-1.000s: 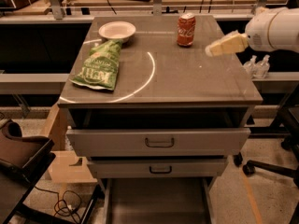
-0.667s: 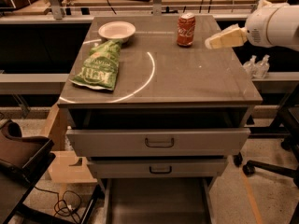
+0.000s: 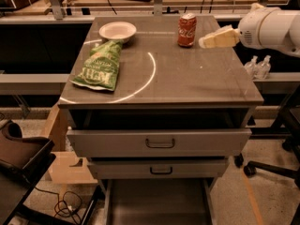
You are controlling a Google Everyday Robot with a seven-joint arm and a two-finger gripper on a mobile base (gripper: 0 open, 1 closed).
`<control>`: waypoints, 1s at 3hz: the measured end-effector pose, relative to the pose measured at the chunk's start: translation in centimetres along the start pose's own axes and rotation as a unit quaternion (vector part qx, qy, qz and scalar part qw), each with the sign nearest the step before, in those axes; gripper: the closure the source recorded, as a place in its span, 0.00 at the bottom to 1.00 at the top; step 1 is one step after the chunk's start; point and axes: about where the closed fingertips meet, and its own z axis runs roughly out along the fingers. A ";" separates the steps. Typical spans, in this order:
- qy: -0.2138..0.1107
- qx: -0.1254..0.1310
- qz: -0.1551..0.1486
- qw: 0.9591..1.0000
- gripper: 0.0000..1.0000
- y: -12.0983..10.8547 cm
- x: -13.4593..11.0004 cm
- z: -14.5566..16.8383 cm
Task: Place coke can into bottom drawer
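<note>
The coke can (image 3: 186, 30), red with white script and a silver top, stands upright at the back right of the cabinet top (image 3: 187, 78). My gripper (image 3: 206, 41) reaches in from the right on a white arm and its tip is just right of the can, a small gap apart, holding nothing. The bottom drawer (image 3: 159, 203) is pulled out at the foot of the cabinet, a wide shallow grey tray with a dark floor.
A white bowl (image 3: 117, 31) sits at the back left. A green chip bag (image 3: 100, 66) lies in front of it. The two upper drawers (image 3: 159, 143) have handled fronts and stick out slightly. Two small bottles (image 3: 258, 66) stand right of the cabinet. A dark chair (image 3: 18, 158) is at left.
My gripper has moved slightly left, a little closer to the coke can. The can, bowl and bag have not moved.
</note>
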 end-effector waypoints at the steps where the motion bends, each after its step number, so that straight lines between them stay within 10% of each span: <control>1: -0.055 -0.008 0.042 0.998 0.00 0.1 -0.8 4.2; 3: -0.116 -0.021 0.079 0.990 0.00 -0.1 -2.6 10.5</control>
